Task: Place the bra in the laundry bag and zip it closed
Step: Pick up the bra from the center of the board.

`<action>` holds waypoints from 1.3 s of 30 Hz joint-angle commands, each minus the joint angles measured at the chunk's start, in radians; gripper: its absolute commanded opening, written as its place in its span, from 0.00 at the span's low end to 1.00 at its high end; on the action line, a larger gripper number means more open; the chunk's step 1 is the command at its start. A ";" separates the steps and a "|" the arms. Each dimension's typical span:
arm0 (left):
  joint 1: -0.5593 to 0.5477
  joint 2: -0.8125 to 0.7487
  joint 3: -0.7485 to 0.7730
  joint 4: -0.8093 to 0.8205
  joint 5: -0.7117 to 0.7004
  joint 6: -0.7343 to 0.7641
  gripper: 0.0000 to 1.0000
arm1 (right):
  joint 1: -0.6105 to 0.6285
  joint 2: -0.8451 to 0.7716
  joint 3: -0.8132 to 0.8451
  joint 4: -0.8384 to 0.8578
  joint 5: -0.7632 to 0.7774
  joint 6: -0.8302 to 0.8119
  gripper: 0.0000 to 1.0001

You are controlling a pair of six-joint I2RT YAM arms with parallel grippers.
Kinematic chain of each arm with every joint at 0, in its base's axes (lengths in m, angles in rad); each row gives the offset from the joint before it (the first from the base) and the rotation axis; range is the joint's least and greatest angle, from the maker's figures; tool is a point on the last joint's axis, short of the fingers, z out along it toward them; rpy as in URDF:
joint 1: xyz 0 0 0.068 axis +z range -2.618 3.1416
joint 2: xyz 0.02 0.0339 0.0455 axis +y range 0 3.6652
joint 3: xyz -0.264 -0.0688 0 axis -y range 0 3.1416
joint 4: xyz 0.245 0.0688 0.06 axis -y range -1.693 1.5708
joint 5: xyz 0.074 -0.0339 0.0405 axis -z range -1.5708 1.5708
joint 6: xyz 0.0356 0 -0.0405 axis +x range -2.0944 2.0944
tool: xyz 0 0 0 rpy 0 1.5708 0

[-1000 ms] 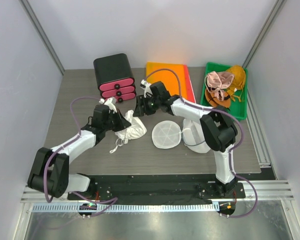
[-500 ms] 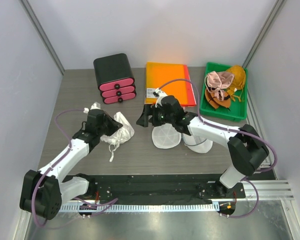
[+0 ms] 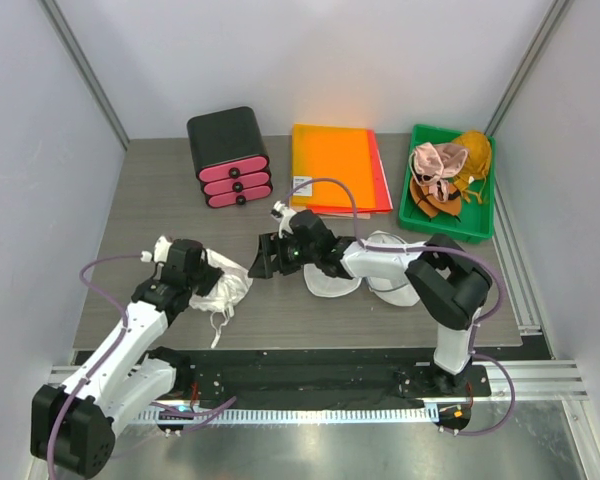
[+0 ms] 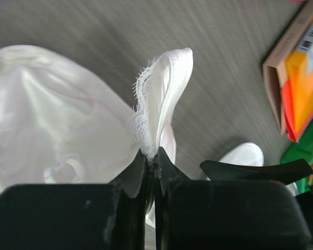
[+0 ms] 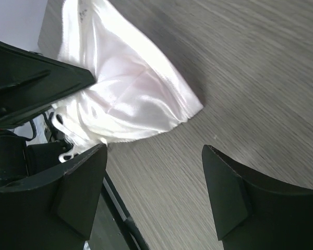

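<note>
Because the white satin bra (image 3: 228, 285) looked light, limp and slippery, a pinch on a seamed edge seemed the safest hold. It hung from the left gripper over the grey wood-grain table (image 3: 160, 200), left of the white round mesh laundry bag (image 3: 325, 287). The left gripper (image 4: 150, 156) was clamped tight on the bra's frayed edge. The right gripper (image 5: 154, 153) hung wide and empty, just beside the cloth.

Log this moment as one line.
left gripper: shut on bra | right gripper: open, empty, near bra | laundry bag: open, bra not inside
</note>
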 commanded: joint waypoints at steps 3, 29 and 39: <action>-0.005 -0.044 -0.046 -0.045 -0.092 -0.012 0.00 | 0.020 0.045 0.067 0.090 -0.075 0.028 0.81; -0.092 0.308 0.174 0.350 0.086 0.131 0.00 | -0.142 -0.093 -0.045 -0.018 0.058 -0.018 0.79; -0.102 0.024 -0.069 0.228 -0.029 0.010 0.00 | -0.072 -0.022 0.052 0.013 -0.001 -0.016 0.64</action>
